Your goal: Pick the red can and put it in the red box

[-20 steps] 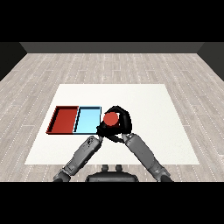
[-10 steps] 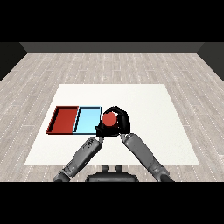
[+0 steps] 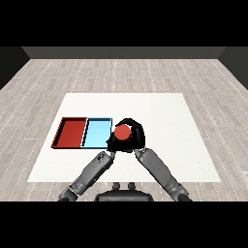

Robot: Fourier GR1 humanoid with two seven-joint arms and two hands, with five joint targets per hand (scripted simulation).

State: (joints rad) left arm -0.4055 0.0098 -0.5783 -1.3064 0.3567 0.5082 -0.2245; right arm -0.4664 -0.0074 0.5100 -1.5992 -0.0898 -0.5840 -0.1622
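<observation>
We found the red can (image 3: 121, 131) held up in the right robot hand (image 3: 134, 139), whose black fingers curled round its sides so that only the red top showed, a little right of the table's (image 3: 160, 111) middle and just off the right edge of the light blue tray (image 3: 97, 133). The left robot hand (image 3: 111, 143) sat close at the can's seven o'clock, but it was crowded against the other hand and we could not tell whether its fingers were straight or bent. The red tray (image 3: 71, 132), where the can belonged, lay at nine o'clock from the can, with the light blue tray directly between them and touching it. We judged the chief risk to be a wrong drop: the blue tray was the nearer one, and a release made too soon on the way across would have put the can there instead. A second risk, as we saw it, was the can's base catching the shared wall between the trays if it were carried too low, tipping it or shoving both trays. The left robot hand also stood near that path, and a brush against it might have shifted the can within the grasp.
</observation>
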